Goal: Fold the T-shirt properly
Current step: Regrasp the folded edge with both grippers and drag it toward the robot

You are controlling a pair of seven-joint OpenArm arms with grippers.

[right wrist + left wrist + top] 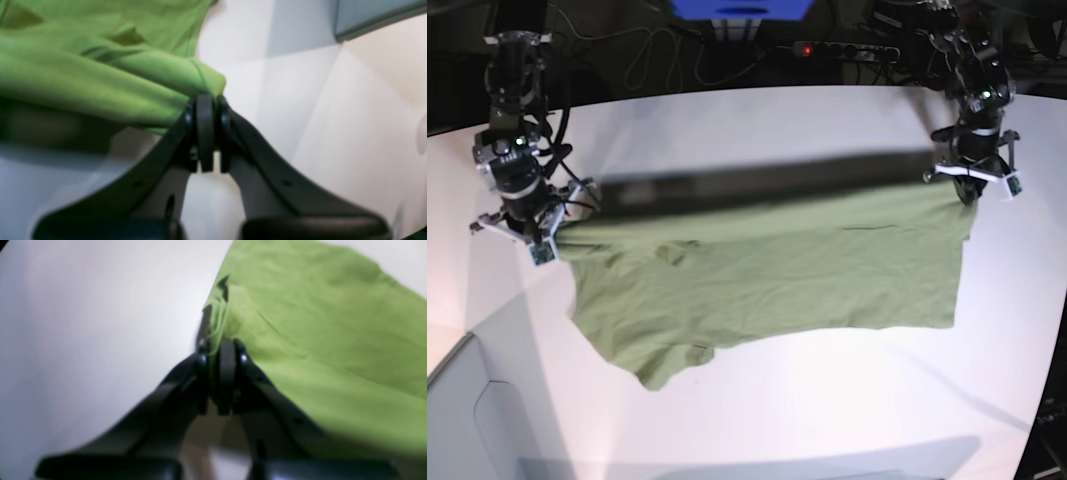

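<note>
Table [757,420], white and wide, fills most of the base view, its far edge curving against a dark background with cables and a power strip [842,49]. Across it stretches the T-shirt [777,275], plain green and lightly wrinkled, held up along its top edge between the two arms and hanging toward the table, with its lower part spread on the surface. The shadow behind that top edge shows as a blurred dark band running from one arm to the other. A sleeve [662,365] juts out at the lower left of the cloth in the base view.

The right arm stands at that view's left; the right gripper [209,100] is clenched on a bunched corner of the T-shirt [100,73], the green fabric gathered into folds right at the fingertips in the right wrist view. The left arm stands at the base view's right; the left gripper [222,345] is likewise pinched shut on an edge of the T-shirt [317,340], and in the left wrist view the cloth falls away to the right of the black fingers while bare white table [100,323] lies to their left.

Both wrist views are soft and out of focus, so the exact seam or hem each gripper grasps cannot be told.
</note>
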